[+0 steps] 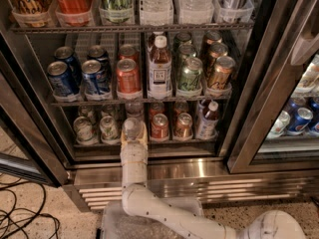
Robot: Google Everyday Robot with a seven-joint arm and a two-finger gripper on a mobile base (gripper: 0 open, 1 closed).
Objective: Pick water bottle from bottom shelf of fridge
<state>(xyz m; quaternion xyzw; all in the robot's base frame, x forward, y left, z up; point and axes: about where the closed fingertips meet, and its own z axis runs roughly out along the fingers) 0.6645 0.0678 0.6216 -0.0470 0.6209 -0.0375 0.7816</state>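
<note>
The fridge [199, 171] stands open in front of me. Its bottom shelf [167, 142] is a dark wire rack holding several cans. The water bottle [131, 128], small and clear with a pale cap, stands at the front of that shelf in the third lane from the left. My gripper [133, 136] reaches up from the white arm [134, 168] and sits around the bottle, its tan fingers [143, 135] closed on the bottle's sides. The bottle's lower body is hidden by the gripper.
A white-capped bottle of reddish drink [207, 121] stands at the shelf's right. Cans [159, 126] flank the gripper. The rack above holds cans and an amber tea bottle [160, 66]. The open door frame [22, 148] is at left, cables [20, 213] lie on the floor, a second cooler [299, 118] is at right.
</note>
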